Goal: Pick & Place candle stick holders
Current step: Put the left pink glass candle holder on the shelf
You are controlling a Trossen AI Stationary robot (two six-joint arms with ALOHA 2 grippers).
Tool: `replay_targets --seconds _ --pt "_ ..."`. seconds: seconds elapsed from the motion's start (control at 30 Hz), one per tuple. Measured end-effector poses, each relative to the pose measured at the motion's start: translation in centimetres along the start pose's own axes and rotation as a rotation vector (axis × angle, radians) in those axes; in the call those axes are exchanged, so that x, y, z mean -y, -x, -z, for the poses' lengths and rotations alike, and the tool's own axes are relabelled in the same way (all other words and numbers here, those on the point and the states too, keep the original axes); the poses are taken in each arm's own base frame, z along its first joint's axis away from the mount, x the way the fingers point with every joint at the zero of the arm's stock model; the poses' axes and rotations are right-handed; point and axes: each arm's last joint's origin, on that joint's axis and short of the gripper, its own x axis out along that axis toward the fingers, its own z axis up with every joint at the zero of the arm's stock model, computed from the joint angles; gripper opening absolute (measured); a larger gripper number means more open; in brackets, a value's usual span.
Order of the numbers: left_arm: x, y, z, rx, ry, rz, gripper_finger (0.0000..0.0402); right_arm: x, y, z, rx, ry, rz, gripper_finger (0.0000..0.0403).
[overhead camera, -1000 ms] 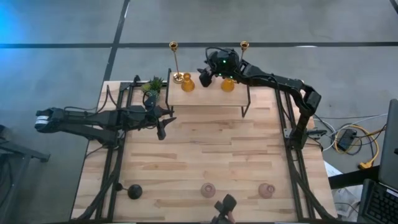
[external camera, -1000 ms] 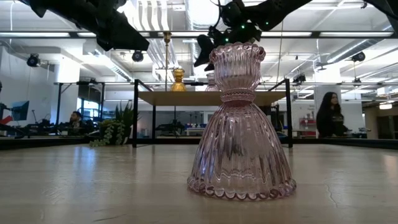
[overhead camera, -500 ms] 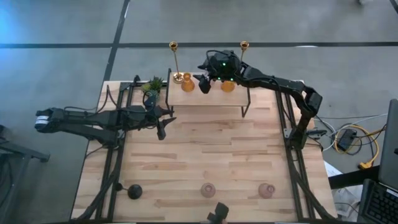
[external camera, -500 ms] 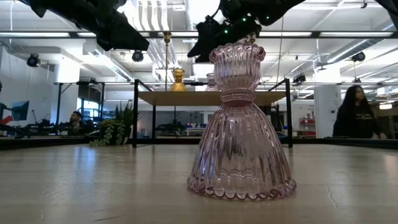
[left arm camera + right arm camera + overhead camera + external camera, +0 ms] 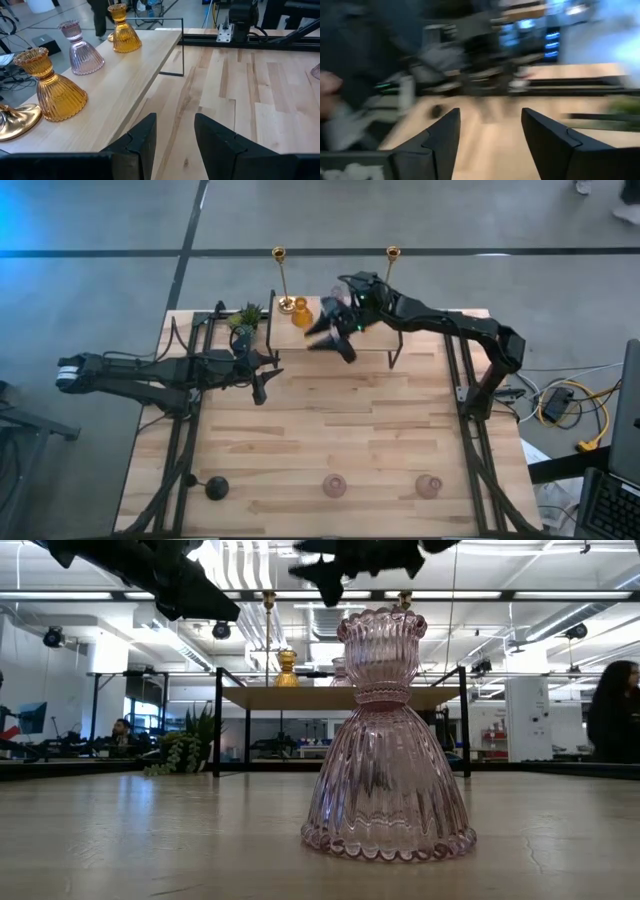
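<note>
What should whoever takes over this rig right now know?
Left gripper: open, empty, over the table beside the shelf.
Right gripper: open, empty, at the shelf's front edge.
Done: shelf holds two brass sticks, two amber glass holders, one pink glass holder.
Probably left: black stemmed holder and two pink glass holders at the table's front edge.

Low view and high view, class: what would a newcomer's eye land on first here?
The ribbed pink glass holder looms in the low view, standing upright on the table's near edge. From above, the raised shelf at the table's far end draws the eye, with two tall brass sticks and an amber holder. The right hand hangs open over the shelf's front edge, empty.
</note>
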Motion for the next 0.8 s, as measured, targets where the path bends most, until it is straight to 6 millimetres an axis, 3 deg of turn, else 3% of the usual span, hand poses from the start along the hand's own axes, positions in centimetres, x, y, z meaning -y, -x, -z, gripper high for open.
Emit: replay_targets --seconds 0.2,0.37,0.57,0.8 --pt "-0.1 0.3 -0.2 0.013 0.002 0.018 0.0138 -6.4 -0.7 0.7 -0.170 -0.028 -0.141 0.0156" --pt "-0.1 0.8 -0.4 0.036 -0.003 0.067 0.0138 -12.6 -0.4 2.0 -0.354 -0.005 -0.077 0.0123" --pt "0.0 1.4 -0.7 0.066 0.003 0.150 0.0138 -19.5 1.0 3.0 -0.438 0.025 -0.004 0.0092" --pt "-0.1 1.8 -0.9 0.087 0.007 0.179 0.0138 -24.6 3.4 5.8 -0.442 -0.015 0.136 0.0058"
